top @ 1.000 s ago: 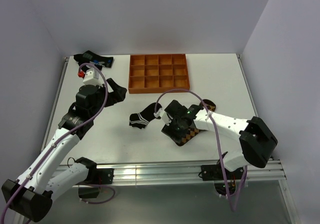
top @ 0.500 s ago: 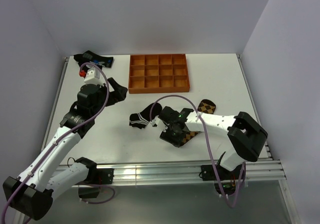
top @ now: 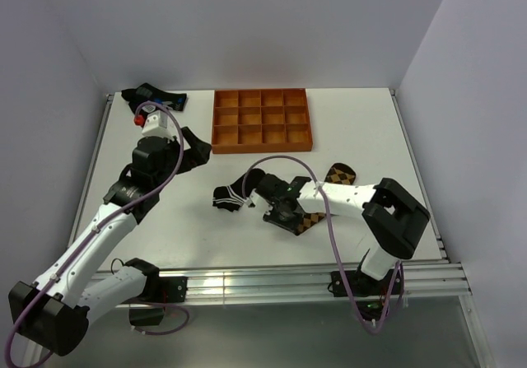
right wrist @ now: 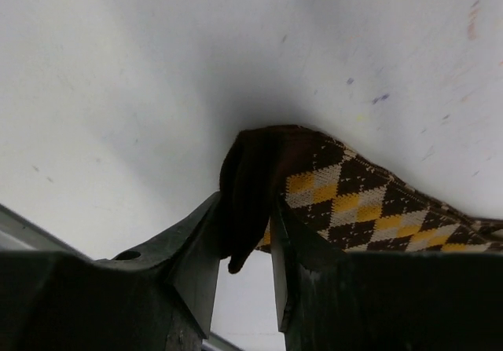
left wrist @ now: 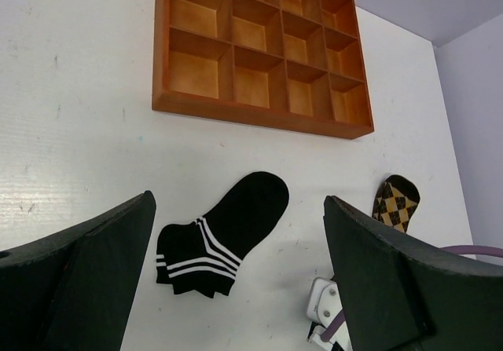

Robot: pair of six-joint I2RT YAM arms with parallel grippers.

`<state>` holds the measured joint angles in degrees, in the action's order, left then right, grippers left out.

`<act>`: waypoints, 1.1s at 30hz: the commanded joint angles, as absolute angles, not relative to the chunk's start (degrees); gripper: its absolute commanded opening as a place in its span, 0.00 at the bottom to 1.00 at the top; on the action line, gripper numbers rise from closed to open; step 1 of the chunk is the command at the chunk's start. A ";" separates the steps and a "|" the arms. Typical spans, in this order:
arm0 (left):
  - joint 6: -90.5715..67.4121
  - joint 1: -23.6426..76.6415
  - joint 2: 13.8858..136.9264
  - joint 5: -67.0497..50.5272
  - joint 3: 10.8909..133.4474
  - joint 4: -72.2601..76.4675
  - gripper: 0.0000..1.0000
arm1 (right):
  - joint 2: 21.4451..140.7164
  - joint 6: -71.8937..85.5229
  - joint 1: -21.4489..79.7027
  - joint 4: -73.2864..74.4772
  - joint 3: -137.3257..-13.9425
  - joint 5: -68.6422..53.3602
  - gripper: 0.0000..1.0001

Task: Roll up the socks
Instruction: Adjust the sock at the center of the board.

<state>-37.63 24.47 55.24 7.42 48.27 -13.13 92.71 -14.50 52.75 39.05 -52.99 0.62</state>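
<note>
The right pincer (right wrist: 245, 241) pinches the brown cuff of the argyle sock (right wrist: 354, 202), which lies on the white counter (top: 362, 121); the left pincer (left wrist: 240, 272) hangs spread wide; the striped ankle sock (left wrist: 224, 233) lies flat just right of it, near the orange tray (top: 262, 119).

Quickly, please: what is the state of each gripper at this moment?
Left gripper: open, holding nothing.
Right gripper: closed on the dark brown end of the argyle sock.
</note>
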 commanded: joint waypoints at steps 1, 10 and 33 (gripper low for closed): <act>-40.24 24.70 54.23 10.36 47.73 -10.63 0.94 | 94.13 -17.22 53.17 33.32 -57.82 2.99 0.34; -42.10 24.61 51.77 15.11 48.43 -12.56 0.94 | 101.16 -19.16 56.06 30.15 -66.71 -1.32 0.29; -43.16 25.93 55.72 5.10 36.92 8.16 0.51 | 89.12 -31.90 43.78 43.41 -59.32 -25.03 0.24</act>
